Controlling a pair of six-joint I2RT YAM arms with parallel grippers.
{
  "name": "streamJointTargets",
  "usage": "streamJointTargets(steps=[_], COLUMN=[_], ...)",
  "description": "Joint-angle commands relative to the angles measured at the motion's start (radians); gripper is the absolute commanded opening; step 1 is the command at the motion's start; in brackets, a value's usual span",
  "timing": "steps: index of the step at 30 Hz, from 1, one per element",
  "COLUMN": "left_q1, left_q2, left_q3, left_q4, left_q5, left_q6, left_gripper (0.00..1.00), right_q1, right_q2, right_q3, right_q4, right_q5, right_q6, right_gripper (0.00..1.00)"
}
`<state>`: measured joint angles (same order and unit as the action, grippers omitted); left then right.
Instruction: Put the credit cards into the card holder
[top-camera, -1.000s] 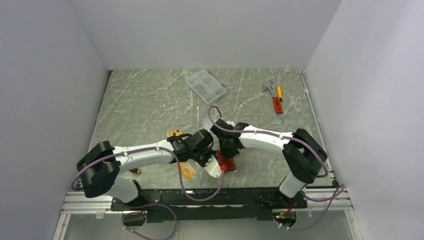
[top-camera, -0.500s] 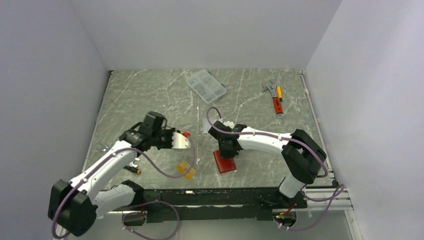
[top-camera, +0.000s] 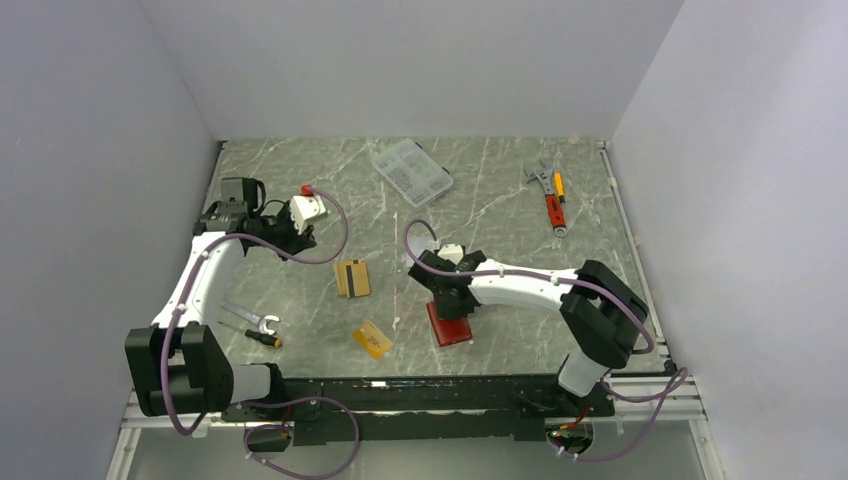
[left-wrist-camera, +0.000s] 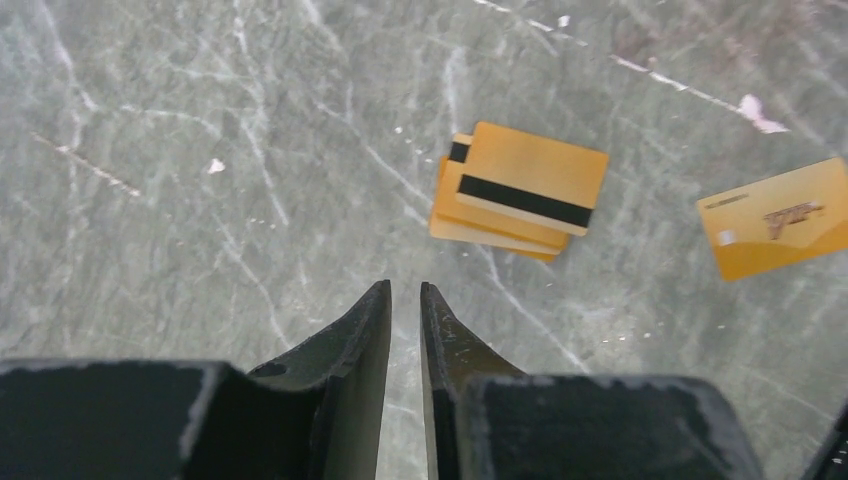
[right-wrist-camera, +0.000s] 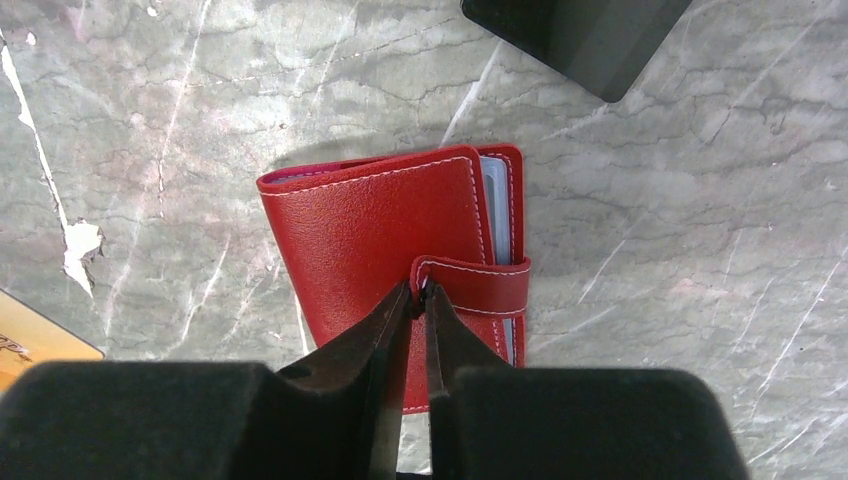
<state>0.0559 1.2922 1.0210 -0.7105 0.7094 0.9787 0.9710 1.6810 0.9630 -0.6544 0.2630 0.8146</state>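
Seen from above, the grey veined stone table (top-camera: 500, 210) carries a stack of gold cards (top-camera: 351, 278) near its middle. A single gold card (top-camera: 373, 339) lies nearer the arms, well apart from the red wallet (top-camera: 452, 330) to its right. The right gripper (top-camera: 451, 308) stands over that wallet, and the left gripper (top-camera: 306, 208) is far off at the back left. A clear plastic box (top-camera: 411, 171) lies at the back.

The left wrist view shows black wedge-shaped fingers a narrow slit apart, nothing between them. The stack beyond is fanned, and its top card bears a black stripe.

In the right wrist view the wallet lies folded, grained like leather with white stitching, its strap (right-wrist-camera: 480, 285) wrapped over the open edge. The fingers are slightly apart, tips at the strap's rounded end.
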Motion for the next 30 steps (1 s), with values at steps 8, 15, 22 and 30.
streamJointTargets(steps=[8,15,22,30], left_q1=[0.016,0.031,0.033,0.036], left_q2=[-0.068,-0.105,-0.099,-0.082], left_q3=[0.095,0.076,0.093,0.085], left_q4=[-0.166,-0.181,-0.187,-0.135], left_q5=[0.101,0.057,0.083,0.113], left_q6=[-0.048,-0.057,-0.093,-0.158], left_gripper=[0.25,0.24,0.22,0.87], right_q1=[-0.020,-0.102,-0.231,-0.463], right_q2=[0.011,-0.105,-0.141,-0.209], right_q3=[0.166,0.375,0.457,0.242], right_q4=[-0.109,-0.199,-0.211,0.081], right_q5=[-0.052,-0.033,-0.075,-0.049], right_q6=[-0.021,-0.116,-0.198,-0.296], right_gripper=[0.38,0.39,0.44,0.89])
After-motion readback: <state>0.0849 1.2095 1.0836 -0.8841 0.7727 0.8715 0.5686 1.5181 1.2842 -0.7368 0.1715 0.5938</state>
